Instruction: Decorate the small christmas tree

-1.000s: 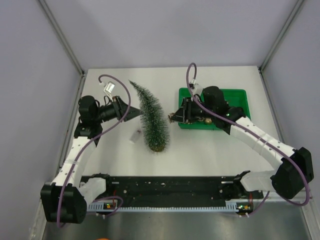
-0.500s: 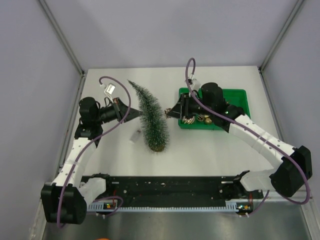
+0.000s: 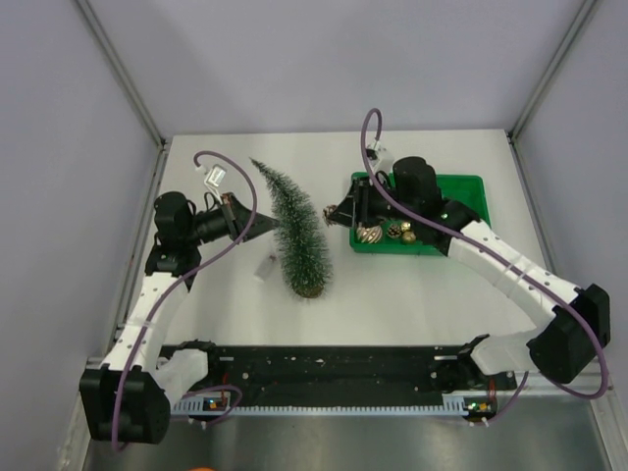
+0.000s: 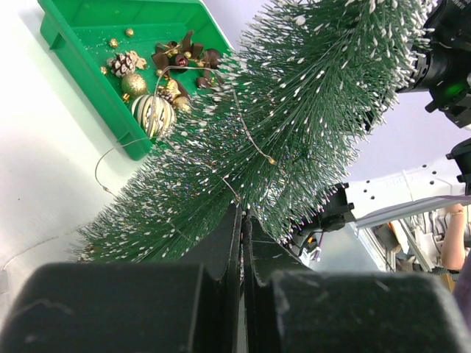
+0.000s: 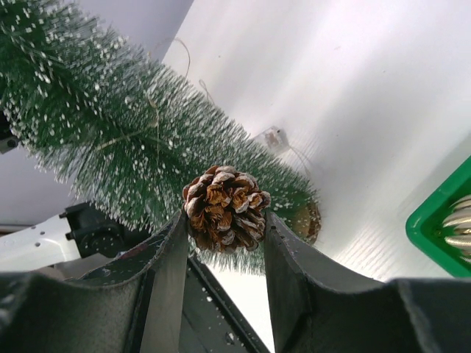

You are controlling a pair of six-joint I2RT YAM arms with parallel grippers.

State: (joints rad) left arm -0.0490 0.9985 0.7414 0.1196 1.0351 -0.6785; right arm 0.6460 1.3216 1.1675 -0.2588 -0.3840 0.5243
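Standing left of the table's centre on its round wooden base [image 3: 310, 286], the small christmas tree [image 3: 294, 226] points its tip toward 11 o'clock in the overhead view. A thin wire [image 4: 246, 136] runs through its frosted bristles. On the tabletop at the tree's 8 o'clock lies a small white object [image 3: 263, 267], too small to identify.

At the tree's 9 o'clock, the left gripper [image 3: 272, 228] has its jaws pressed together, with the tips at the edge of the bristles. Whether anything is pinched between them cannot be told.

At the tree's 3 o'clock, the right gripper [image 5: 224, 224] is clamped on a brown pine cone [image 5: 224, 206] held just beside the branches.

Beyond it, at the table's 2 o'clock, sits a green plastic tray [image 3: 471, 186]. It holds a gold-and-white striped ball [image 4: 153, 114], a gold bauble [image 4: 135, 83], a second pine cone [image 4: 123, 64], dark brown star-shaped ornaments [image 4: 184, 57] and a few small gold beads [image 4: 129, 32].
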